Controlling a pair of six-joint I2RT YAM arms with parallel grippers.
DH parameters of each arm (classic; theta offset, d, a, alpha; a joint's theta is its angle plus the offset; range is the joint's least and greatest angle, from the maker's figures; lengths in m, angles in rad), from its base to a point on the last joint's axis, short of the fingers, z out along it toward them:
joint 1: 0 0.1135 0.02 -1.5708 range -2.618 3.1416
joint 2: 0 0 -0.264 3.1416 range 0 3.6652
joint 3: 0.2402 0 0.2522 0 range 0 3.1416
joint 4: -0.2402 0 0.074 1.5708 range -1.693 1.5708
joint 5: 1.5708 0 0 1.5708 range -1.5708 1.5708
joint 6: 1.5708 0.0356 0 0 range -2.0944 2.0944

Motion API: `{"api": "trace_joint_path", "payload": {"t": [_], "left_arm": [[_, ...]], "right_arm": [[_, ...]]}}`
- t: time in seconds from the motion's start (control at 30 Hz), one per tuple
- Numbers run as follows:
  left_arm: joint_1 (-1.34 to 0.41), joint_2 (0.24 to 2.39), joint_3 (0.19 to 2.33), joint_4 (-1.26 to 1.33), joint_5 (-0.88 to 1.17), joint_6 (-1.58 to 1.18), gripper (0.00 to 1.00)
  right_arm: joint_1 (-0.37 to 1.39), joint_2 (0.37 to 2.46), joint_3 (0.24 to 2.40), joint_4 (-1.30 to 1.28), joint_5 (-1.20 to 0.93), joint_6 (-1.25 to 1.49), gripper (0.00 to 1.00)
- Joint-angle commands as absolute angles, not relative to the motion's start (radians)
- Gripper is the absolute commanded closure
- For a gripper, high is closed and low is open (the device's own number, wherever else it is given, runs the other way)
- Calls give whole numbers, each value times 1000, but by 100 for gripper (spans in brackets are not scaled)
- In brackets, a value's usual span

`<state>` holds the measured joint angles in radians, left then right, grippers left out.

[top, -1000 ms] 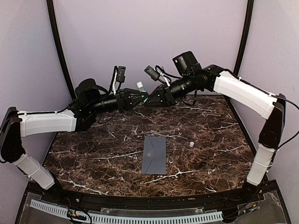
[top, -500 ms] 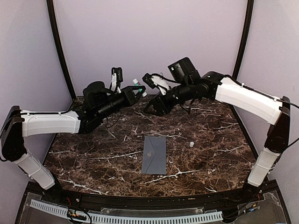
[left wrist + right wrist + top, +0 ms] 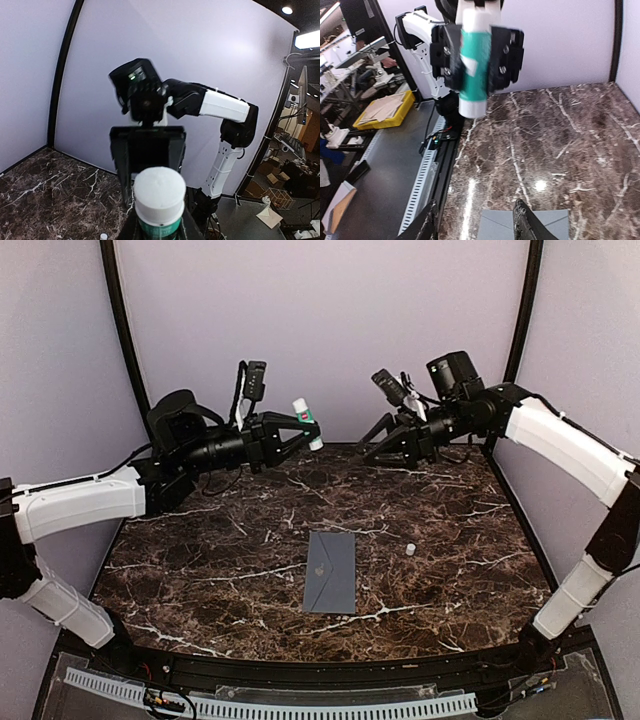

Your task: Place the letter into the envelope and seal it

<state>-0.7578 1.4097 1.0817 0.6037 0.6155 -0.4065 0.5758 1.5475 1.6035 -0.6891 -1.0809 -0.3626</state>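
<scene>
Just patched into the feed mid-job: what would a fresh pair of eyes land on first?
The glue stick, white with a green label, is clamped in the left end effector and held high over the far side of the table. Facing it, the right end effector hangs open and empty. Below, the grey-blue envelope lies flat mid-table, with a small white cap to its right.
</scene>
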Motion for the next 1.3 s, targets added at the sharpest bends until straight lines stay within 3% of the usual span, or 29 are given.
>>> {"api": "trace_joint_path", "payload": {"t": [0.0,0.33,0.87,1.0,1.13,1.27], "left_arm": [[-757,1430,1144,725,783,-483,100],[-764,1529,1189,810,858,-585,100],[-777,1553,1186,802,848,-591,100],[-778,1551,1183,798,837,-588,100],[-777,1548,1184,793,829,-584,100],[-777,1553,1186,781,820,-580,100]], "right_arm": [[620,1652,1645,-740,-1302,-393,53],[676,1683,1662,-582,-1329,-182,48],[676,1679,1644,-481,-1326,-44,49],[675,1684,1644,-465,-1345,-26,54],[676,1682,1641,-452,-1364,-12,68],[676,1678,1633,-430,-1374,0,75]]}}
